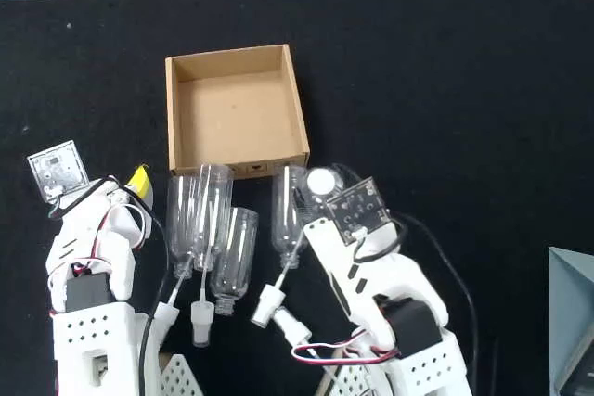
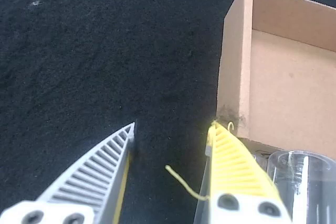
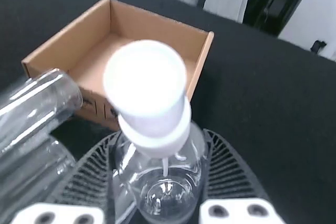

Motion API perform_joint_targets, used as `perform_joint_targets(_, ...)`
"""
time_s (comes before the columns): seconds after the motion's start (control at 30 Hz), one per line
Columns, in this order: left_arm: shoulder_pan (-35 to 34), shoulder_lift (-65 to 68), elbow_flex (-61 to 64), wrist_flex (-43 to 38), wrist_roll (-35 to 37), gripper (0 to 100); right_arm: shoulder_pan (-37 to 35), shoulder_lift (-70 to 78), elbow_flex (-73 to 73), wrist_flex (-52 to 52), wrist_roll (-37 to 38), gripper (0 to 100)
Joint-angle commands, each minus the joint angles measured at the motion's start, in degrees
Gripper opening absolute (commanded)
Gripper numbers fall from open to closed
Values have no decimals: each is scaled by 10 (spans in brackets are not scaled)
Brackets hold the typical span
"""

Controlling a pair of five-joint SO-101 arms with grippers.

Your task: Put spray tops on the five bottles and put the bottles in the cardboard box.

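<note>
Right hand (image 3: 160, 166), closed round an upright bottle (image 3: 157, 192) carrying its white spray top (image 3: 146, 85), sits just near-right of the cardboard box (image 1: 232, 118); left hand (image 2: 170, 140) gapes empty by its near-left corner. Step, as judged: boxing this bottle. Next: lift over the near wall, then release.

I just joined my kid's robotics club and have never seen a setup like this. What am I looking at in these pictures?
Two robot arms sit side by side at a black table. One picture looks down from above; the other two come from a camera on each arm's wrist. A cardboard box stands on the table, with clear bottles and white spray tops lying between it and the arms. The right gripper has its fingers closed on a bottle with a white top. The left gripper is open beside the box, holding nothing.
</note>
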Motion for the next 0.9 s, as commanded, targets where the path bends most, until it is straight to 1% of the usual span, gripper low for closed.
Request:
perform_joint_targets(0.0,-16,-7,-11,-3,-4,206,15,-52,-56,1,-4,83)
perform_joint_targets(0.17,-39,-7,-13,-3,-1,206,15,-51,-80,1,-4,83)
perform_joint_targets(0.53,-39,-7,-12,-4,-4,206,11,-51,-167,-4,0,85)
perform_joint_targets(0.73,-39,-7,-11,-4,-4,206,11,-44,-169,-73,0,85)
perform_joint_targets(0.87,-39,-7,-11,-4,-4,206,11,9,-188,-98,-4,84)
